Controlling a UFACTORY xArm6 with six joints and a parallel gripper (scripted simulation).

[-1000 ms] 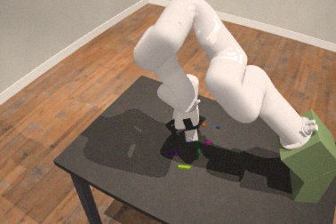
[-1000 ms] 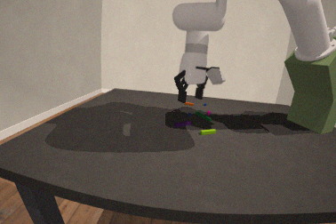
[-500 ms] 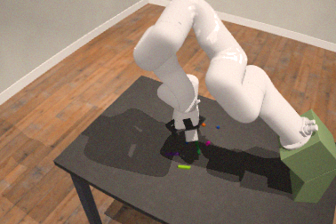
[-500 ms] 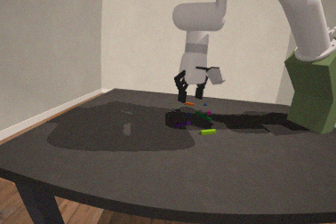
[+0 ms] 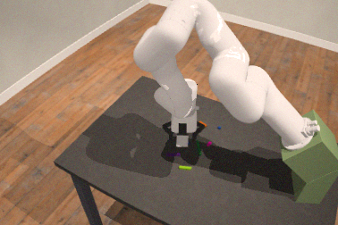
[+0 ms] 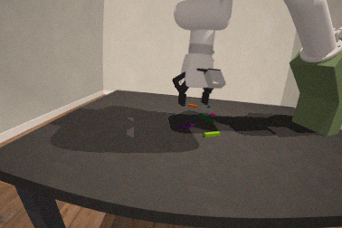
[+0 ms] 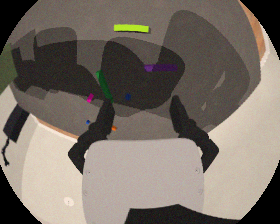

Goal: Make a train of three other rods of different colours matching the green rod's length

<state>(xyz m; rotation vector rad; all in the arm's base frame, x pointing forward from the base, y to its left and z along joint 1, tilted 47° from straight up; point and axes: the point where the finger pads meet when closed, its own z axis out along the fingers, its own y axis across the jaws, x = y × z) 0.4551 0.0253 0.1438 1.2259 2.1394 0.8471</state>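
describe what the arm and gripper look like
The arm is glossy white with thick rounded tubular links and bulging joints, with no cables visible. It stands on a blocky green base. The gripper has a light grey boxy body and two black fingers.

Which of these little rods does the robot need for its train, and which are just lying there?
Needed: thin green rod to match; lime rod, short magenta rod, tiny blue rod; black open gripper, holding nothing.
Lying about: purple rod, orange rod.
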